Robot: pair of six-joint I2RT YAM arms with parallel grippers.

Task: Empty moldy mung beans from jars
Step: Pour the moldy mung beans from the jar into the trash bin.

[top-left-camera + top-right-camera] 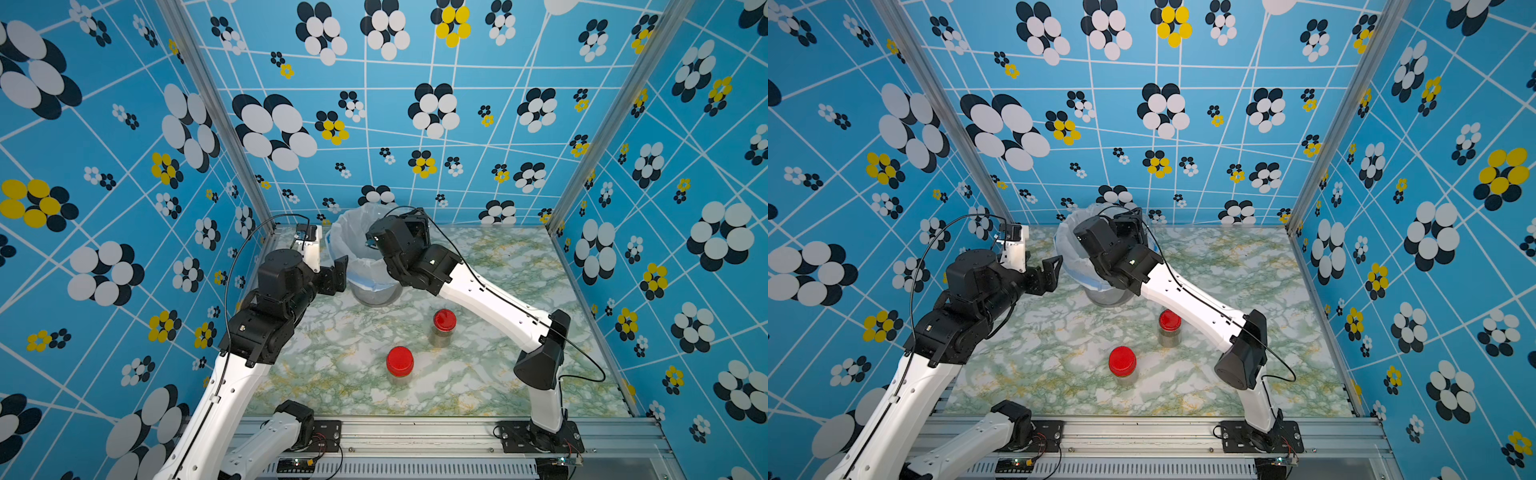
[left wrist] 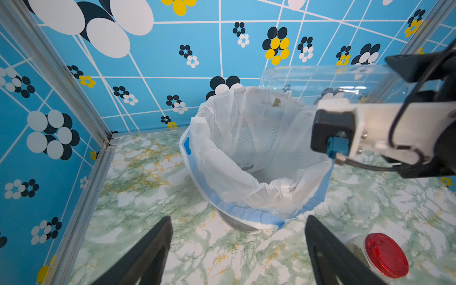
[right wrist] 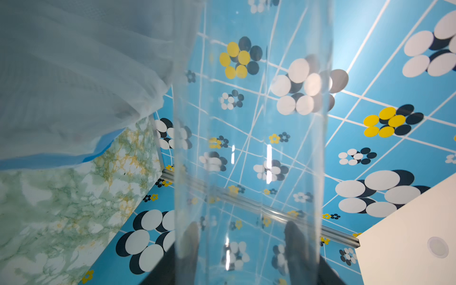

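Right gripper [image 3: 241,237]: I have it closed on the tall jar [image 2: 320,81], with one dark finger pressed to each side of the clear wall near the base end.
Tall jar: it lies close to level, reaching out ahead of the right gripper. The lid is off and the open mouth sits above the bag [image 2: 217,153] that lines the bin [image 1: 376,297].
Mung beans [image 2: 276,102]: I see a small olive-yellow clump right at the lower lip of the tall jar's mouth, over the bag. I cannot tell whether it clings to the jar or is in the air. Through the rest of that jar's wall I see only the blue flowered panels behind.
Left gripper [image 2: 238,219]: the jaws are spread wide and hold nothing. It hangs above the table [image 1: 498,270], with the bin straight ahead and just beyond the fingertips.
Bag: it is white and thin with a blue hem, folded down over the bin's rim.
Far lidded jar [image 1: 444,328]: it stands upright on the table with its red screw lid on, under the right forearm and behind the right gripper. In the left wrist view it sits just outside one left finger, with olive grains showing against its wall.
Near lidded jar [image 1: 400,368]: it stands upright with its red lid on, well behind both grippers and apart from the far jar. From above I cannot make out its fill.
Lettering: at this size I cannot read any on the lids, jars or bag.
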